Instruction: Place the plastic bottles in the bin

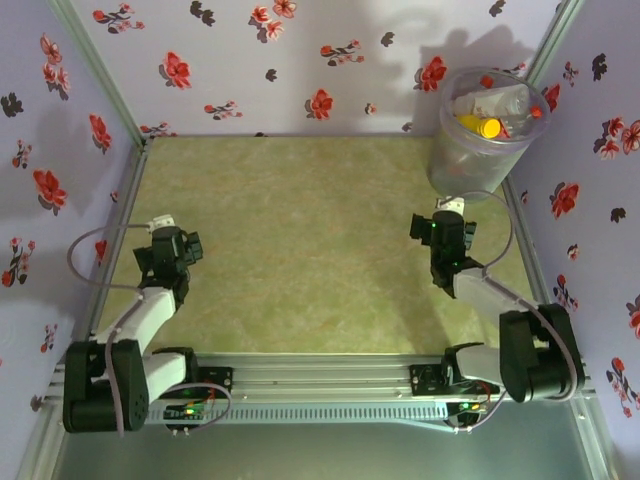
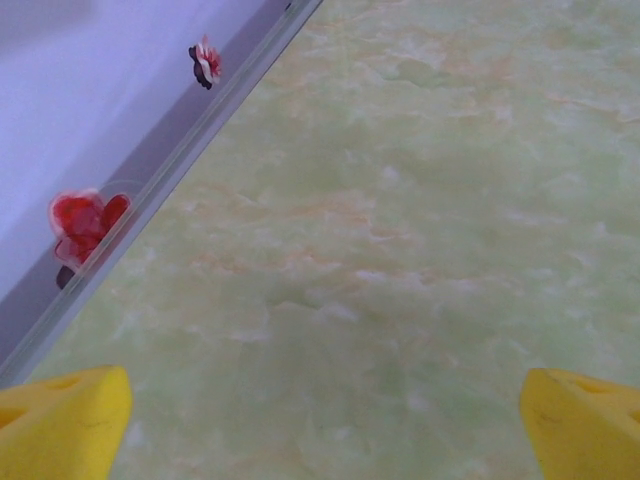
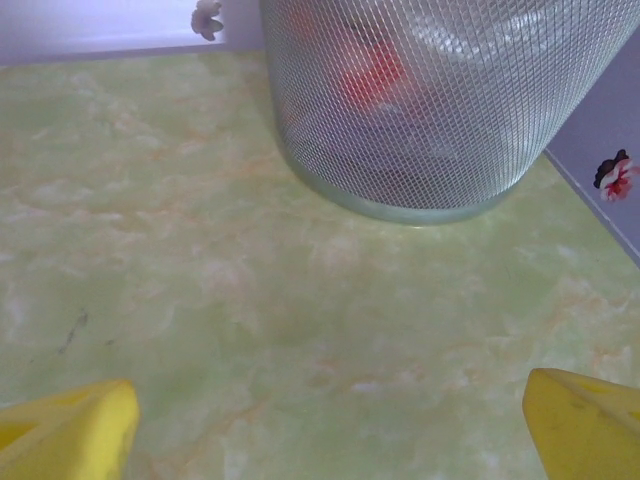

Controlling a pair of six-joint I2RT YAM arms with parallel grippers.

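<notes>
Two pincers stand wide open and hold nothing: the left pincer (image 2: 320, 430) hangs over bare tabletop (image 1: 300, 230), and the right pincer (image 3: 325, 430) faces the bin (image 1: 470, 165) from close by. Bottles (image 1: 492, 112) (one showing yellow) lie piled inside the bin, which stands in the far right corner.

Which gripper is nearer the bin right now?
Right. The right gripper hangs open just in front of the bin's base; the left gripper is across the table, by the left wall.

Green tabletop (image 1: 300, 250), floral walls (image 1: 250, 90), prob. metal rail (image 2: 160, 175)
</notes>
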